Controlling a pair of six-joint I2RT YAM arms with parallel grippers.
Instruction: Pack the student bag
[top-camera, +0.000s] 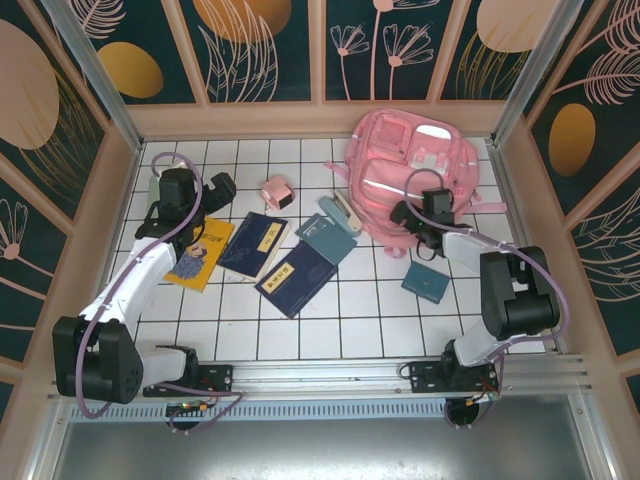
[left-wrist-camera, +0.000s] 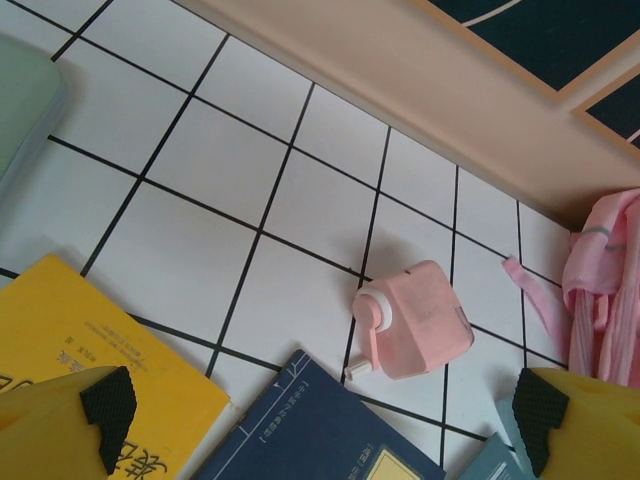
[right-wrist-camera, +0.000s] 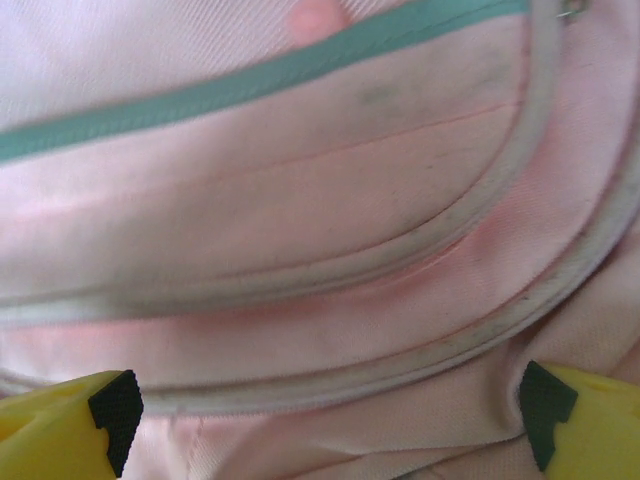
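Blurry student bag (right-wrist-camera: 320, 230), cut by every edge; yellow book (left-wrist-camera: 95, 335) partly cropped.

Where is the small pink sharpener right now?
The small pink sharpener sits on the tiles near the back wall in the top view, left of the student bag and just behind a dark blue book.

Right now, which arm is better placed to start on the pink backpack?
Right. The right fingers hover open close over the pink backpack; the left fingers hang near the yellow book and pink pencil sharpener.
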